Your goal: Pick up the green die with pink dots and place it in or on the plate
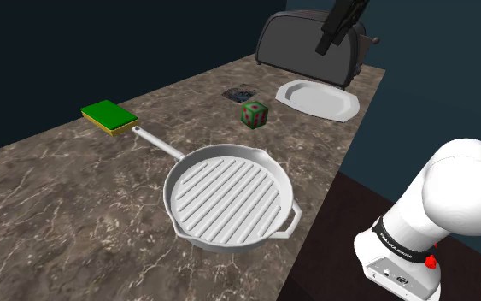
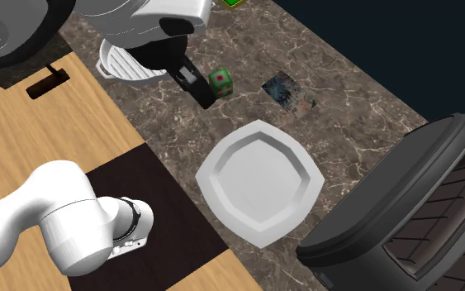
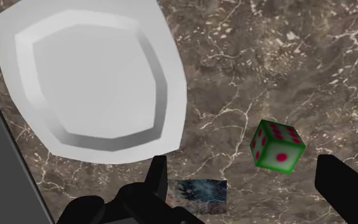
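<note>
The green die (image 1: 254, 114) with pink dots rests on the marble counter, a little off the white plate (image 1: 319, 98), which lies flat and bare in front of the toaster. My black gripper (image 1: 325, 44) hangs high above the plate and die, open and holding nothing. In the wrist view the fingers (image 3: 158, 177) stand wide apart; the die (image 3: 277, 146) lies far below, nearer the right one, and the plate (image 3: 88, 83) spreads beyond the other. From the second exterior view the gripper (image 2: 201, 89) overlaps the counter beside the die (image 2: 220, 82), with the plate (image 2: 259, 182) nearby.
A white ridged grill pan (image 1: 230, 201) with a long handle sits near the counter's front edge. A green and yellow sponge (image 1: 108, 116) lies at the shoulder view's left. A dark toaster (image 1: 311, 43) stands behind the plate. A small dark flat patch (image 1: 240, 92) lies beside the die.
</note>
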